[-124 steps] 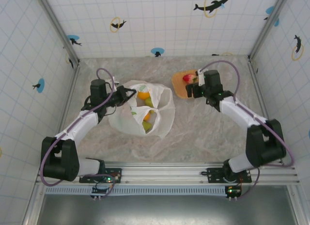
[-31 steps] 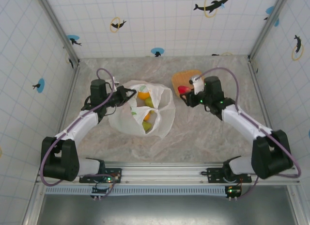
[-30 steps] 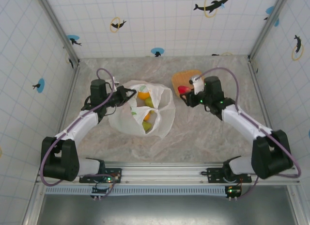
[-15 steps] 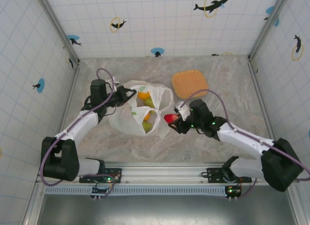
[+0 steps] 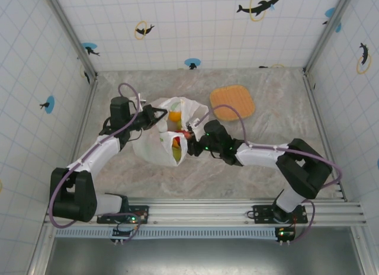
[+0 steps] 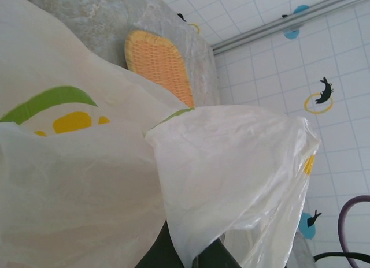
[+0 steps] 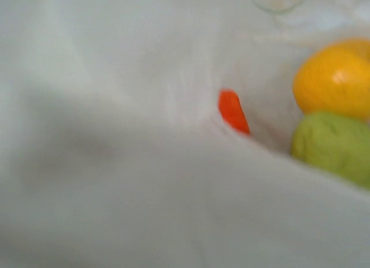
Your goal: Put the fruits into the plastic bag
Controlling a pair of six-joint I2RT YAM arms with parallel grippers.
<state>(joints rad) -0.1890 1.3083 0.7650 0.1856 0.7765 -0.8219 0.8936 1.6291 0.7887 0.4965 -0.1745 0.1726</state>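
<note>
The plastic bag (image 5: 155, 146) lies left of centre, white with green and yellow print. My left gripper (image 5: 155, 116) is shut on the bag's upper left rim; in the left wrist view the film (image 6: 231, 164) is pinched between the dark fingers (image 6: 222, 257). My right gripper (image 5: 189, 134) reaches into the bag's mouth from the right, shut on a red apple (image 5: 187, 133). An orange (image 5: 174, 115) shows inside the bag. In the right wrist view, blurred bag film (image 7: 115, 164) hides my fingers; beyond it lie an orange (image 7: 338, 77), a green pear (image 7: 332, 146) and a red sliver (image 7: 233, 111).
The flat orange-tan tray (image 5: 232, 102) sits bare at the back right of the bag, also in the left wrist view as the tray (image 6: 159, 63). Tiled walls and metal posts enclose the marbled table (image 5: 266, 174).
My right arm has swung left from the tray to the bag's mouth, carrying the red apple. The bag's right side has folded inward. The left arm has not moved.
</note>
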